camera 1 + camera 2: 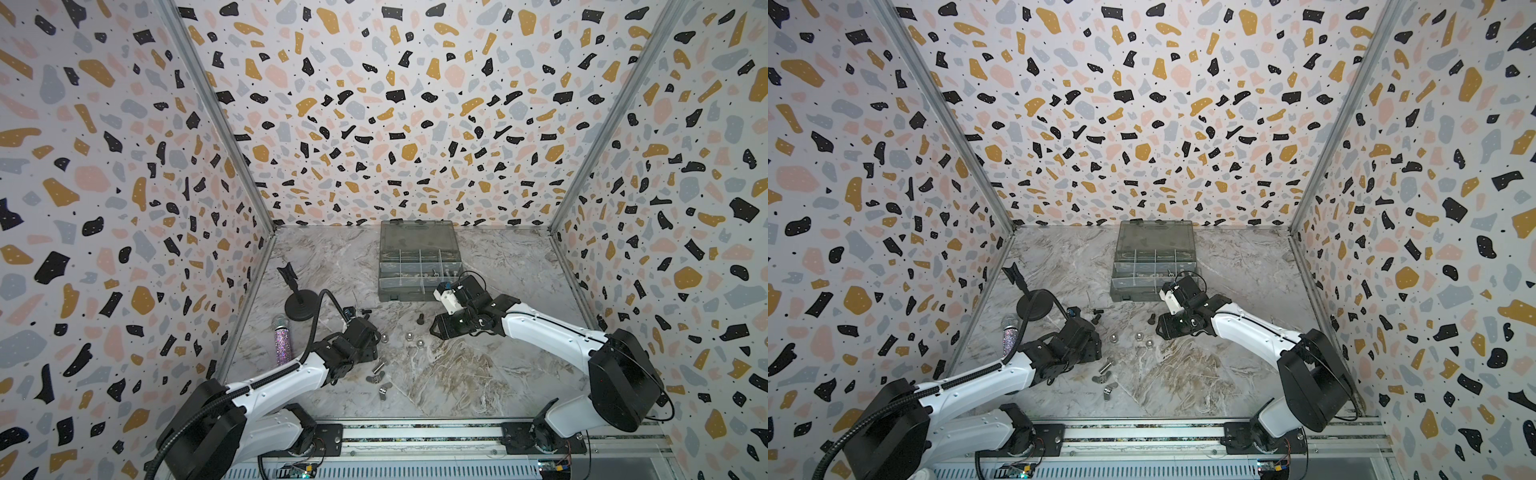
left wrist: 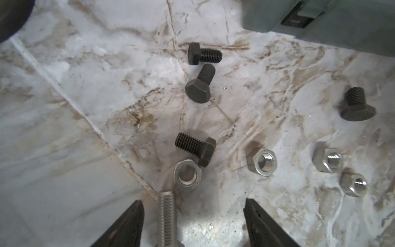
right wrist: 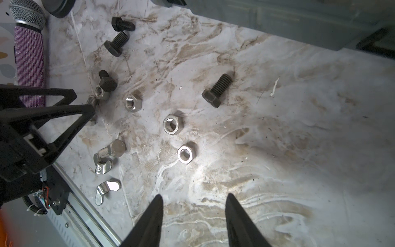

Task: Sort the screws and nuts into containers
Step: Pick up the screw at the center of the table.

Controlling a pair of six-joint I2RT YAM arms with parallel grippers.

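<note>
My left gripper (image 2: 193, 205) is open and low over the marble. A silver screw (image 2: 167, 218) lies between its fingers, close to one of them and untouched. Just beyond sit a silver hex nut (image 2: 187, 174) and a black screw (image 2: 195, 147) that touch each other. Several more black screws (image 2: 199, 85) and nuts (image 2: 262, 161) lie scattered further out. My right gripper (image 3: 194, 198) is open over bare marble with nothing between its fingers. Wing nuts (image 3: 110, 149) lie near the front edge. The grey box of containers (image 1: 386, 291) stands open at the back, with a few pieces in its compartments.
A glittery purple microphone (image 1: 281, 338) lies by the left wall. Behind it stands a black round-based stand (image 1: 301, 305). The box's raised lid (image 1: 417, 237) leans toward the back wall. A metal rail (image 1: 415, 432) runs along the front edge.
</note>
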